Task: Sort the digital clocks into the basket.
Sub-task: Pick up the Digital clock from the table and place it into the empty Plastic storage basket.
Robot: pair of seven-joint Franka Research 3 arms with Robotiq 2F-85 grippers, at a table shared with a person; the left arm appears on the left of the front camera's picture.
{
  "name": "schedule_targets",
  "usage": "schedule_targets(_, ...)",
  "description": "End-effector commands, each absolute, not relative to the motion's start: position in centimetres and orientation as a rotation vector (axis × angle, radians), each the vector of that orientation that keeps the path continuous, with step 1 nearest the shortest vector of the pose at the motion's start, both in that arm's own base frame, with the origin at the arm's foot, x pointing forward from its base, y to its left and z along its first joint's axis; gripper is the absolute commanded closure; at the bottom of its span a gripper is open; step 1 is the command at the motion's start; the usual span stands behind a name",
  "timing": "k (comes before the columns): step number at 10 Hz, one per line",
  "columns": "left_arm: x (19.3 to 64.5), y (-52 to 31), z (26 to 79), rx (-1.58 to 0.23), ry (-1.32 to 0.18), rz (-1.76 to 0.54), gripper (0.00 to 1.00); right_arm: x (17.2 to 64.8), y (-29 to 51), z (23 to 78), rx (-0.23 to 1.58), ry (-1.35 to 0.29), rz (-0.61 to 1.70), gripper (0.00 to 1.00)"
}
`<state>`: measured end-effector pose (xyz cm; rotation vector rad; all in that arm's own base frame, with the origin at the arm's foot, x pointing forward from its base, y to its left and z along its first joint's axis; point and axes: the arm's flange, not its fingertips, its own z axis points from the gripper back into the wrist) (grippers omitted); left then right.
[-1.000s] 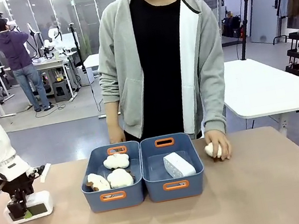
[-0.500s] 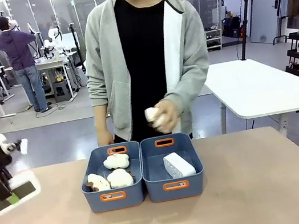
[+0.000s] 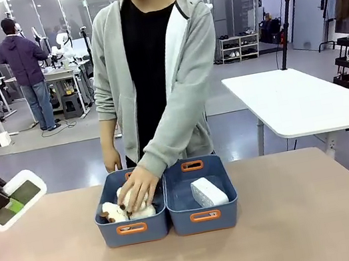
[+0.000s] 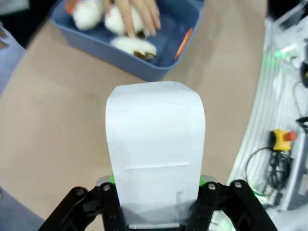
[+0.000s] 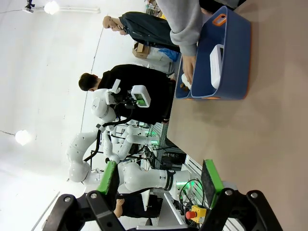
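**Clock lifted, basket ahead**

My left end effector (image 3: 3, 203) is clenched on a digital clock (image 4: 155, 144), pads on its screen face and back near the middle. The rest of the white body sticks out past my fingertips, tilted, clear of the bench (image 3: 300, 230).

The shell looks like hard, smooth plastic. I judge it stiff and light, but slick enough to pivot in my grip. Holding across the side walls, off the dark screen face, would be steadier.

The clock basket (image 3: 203, 218) lies well beyond my fingertips and already holds the second digital clock (image 3: 208, 192). The toy basket (image 3: 133, 232) touches it on the side nearer me. A person's hand (image 3: 136, 190) is pressing down among the plush toys (image 3: 113, 212) there.

My right end effector (image 5: 161, 179) is released, with nothing between its pads.

A second ago this clock sat on the bench under my left end effector; now it is raised and tipped. The person's hand was then on the bench on the far side of both baskets, holding a plush toy, and has since crossed into the toy basket.
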<state>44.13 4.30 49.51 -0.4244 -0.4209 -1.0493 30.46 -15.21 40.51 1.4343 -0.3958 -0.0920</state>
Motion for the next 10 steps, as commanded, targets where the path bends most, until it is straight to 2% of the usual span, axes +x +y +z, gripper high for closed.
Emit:
schedule_targets(1, 38.0, 12.4, 51.8, -0.519, -0.719, -0.965, 1.0, 30.2, -15.1, 40.6, 1.435, -0.397, -0.083, 0.13)
schedule_targets(3, 35.1, 17.4, 51.5, -0.504, -0.832, -0.842, 1.0, 30.2, -15.1, 40.6, 1.435, -0.397, -0.083, 0.13)
schedule_targets(6, 35.4, 17.2, 51.7, -0.493, -0.828, -0.836, 1.0, 30.2, -15.1, 40.6, 1.435, -0.397, -0.083, 0.13)
schedule_targets(8, 37.0, 13.9, 52.9, -0.511, -0.813, -0.905, 1.0, 30.2, -15.1, 40.6, 1.435, -0.397, -0.083, 0.13)
schedule_targets(10, 41.2, 5.3, 54.9, -0.457, -0.676, -1.068, 1.0, 30.2, -15.1, 40.6, 1.435, -0.397, -0.083, 0.13)
